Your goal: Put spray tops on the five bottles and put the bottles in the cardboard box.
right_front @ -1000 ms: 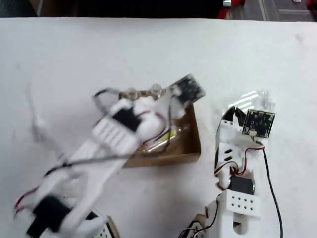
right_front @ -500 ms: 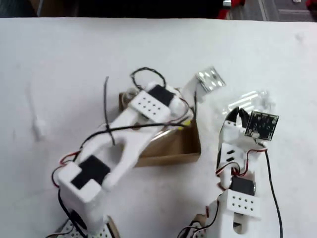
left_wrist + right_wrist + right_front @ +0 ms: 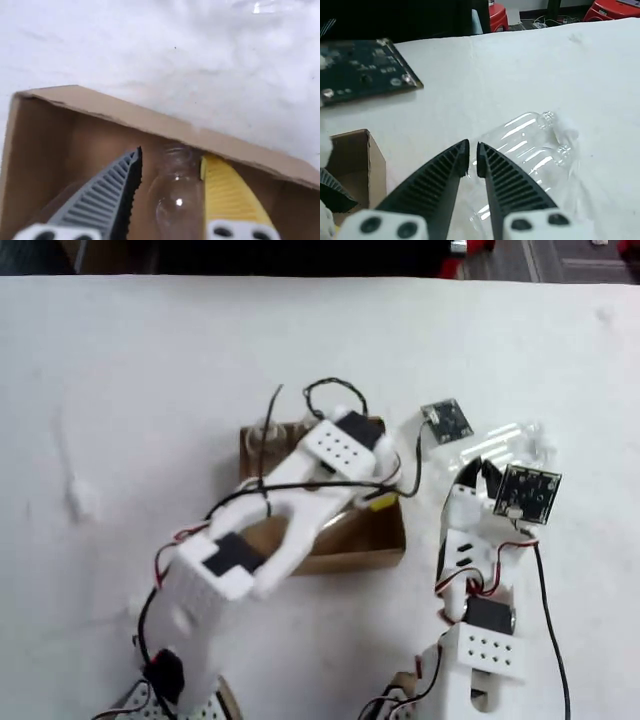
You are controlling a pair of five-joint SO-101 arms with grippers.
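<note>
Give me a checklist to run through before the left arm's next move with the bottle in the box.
1. Fingers of the left gripper closed on the bottle: not yet.
2. That bottle is inside the cardboard box: ok.
3. Spray top on that bottle: cannot tell.
4. The right gripper is open and empty: ok.
5. All bottles boxed: not ok, clear bottles lie on the table by the right gripper.

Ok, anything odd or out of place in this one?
The bottle between the left gripper's open fingers inside the cardboard box seems to have a bare neck, no spray top. Two clear bottles on the table lie sideways, also bare-necked.
</note>
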